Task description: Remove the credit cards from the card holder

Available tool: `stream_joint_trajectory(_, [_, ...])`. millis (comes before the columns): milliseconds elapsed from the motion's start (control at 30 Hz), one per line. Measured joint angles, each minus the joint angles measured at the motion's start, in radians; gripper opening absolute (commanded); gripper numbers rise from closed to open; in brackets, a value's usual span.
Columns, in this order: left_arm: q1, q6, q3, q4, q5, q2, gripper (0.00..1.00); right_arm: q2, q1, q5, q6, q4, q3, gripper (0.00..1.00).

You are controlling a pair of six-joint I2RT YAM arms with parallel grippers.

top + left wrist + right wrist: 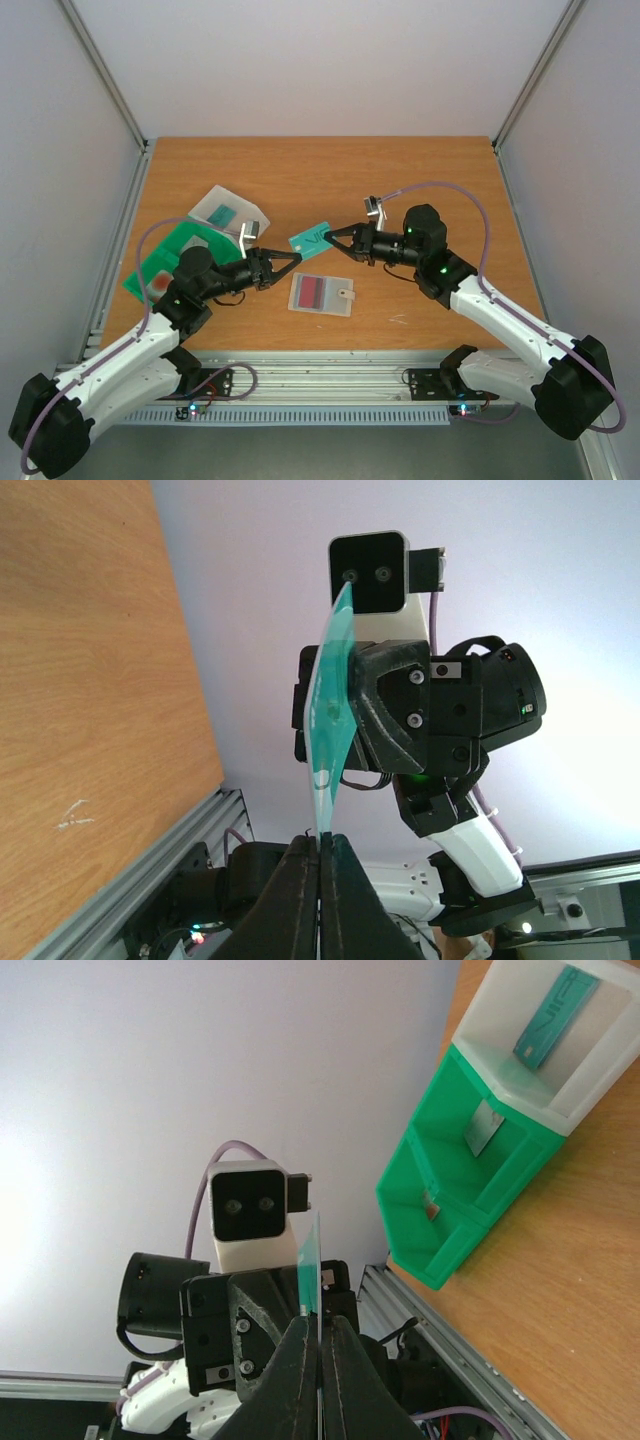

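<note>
Wooden table (420,180) lies under the teal credit card (311,238), clamped between the left gripper (297,258) and right gripper (326,238) at opposite ends. It looks thin, light, springy (visibly bowed) and slick, so pinch its flat faces. Below both fingertips, the card holder (342,300) keeps a red card (316,292).

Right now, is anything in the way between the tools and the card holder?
Nothing visible blocks the holder. But the left tool and the right tool are both shut on one teal card in the air, so neither is free.
</note>
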Motion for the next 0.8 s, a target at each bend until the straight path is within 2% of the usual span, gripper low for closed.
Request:
stream_joint_trajectory(100, [0.0,-0.005,-0.002,0.002,0.0,0.0,0.01,0.003,0.0,0.001,0.002,0.01,-0.007,0.02])
stream_joint_trajectory(200, [0.0,-0.007,-0.005,0.002,-0.002,0.0,0.01,0.005,0.0,0.0,0.002,0.015,-0.01,0.11])
stream_joint_trajectory(400, [0.0,0.0,-0.01,0.002,-0.02,0.0,0.0,0.005,0.0,-0.007,-0.011,0.012,-0.021,0.54])
stream_joint_trajectory(467, [0.0,0.006,-0.013,-0.01,-0.037,-0.001,0.01,0.003,0.001,-0.007,-0.023,-0.008,-0.028,0.64])
stream_joint_trajectory(533, [0.0,0.022,-0.013,-0.046,-0.063,-0.01,0.0,-0.004,0.001,0.0,-0.048,-0.05,-0.031,0.74])
stream_joint_trajectory(600, [0.0,0.048,-0.012,-0.102,-0.095,-0.03,0.01,-0.023,0.001,0.008,-0.076,-0.096,-0.031,0.93])
stream_joint_trajectory(633, [0.0,0.063,-0.008,-0.135,-0.113,-0.041,0.01,-0.036,0.0,0.013,-0.089,-0.122,-0.03,0.98])
stream_joint_trajectory(800, [0.002,0.145,0.059,-0.335,-0.224,-0.061,0.0,-0.111,0.001,0.035,-0.182,-0.248,-0.024,0.98])
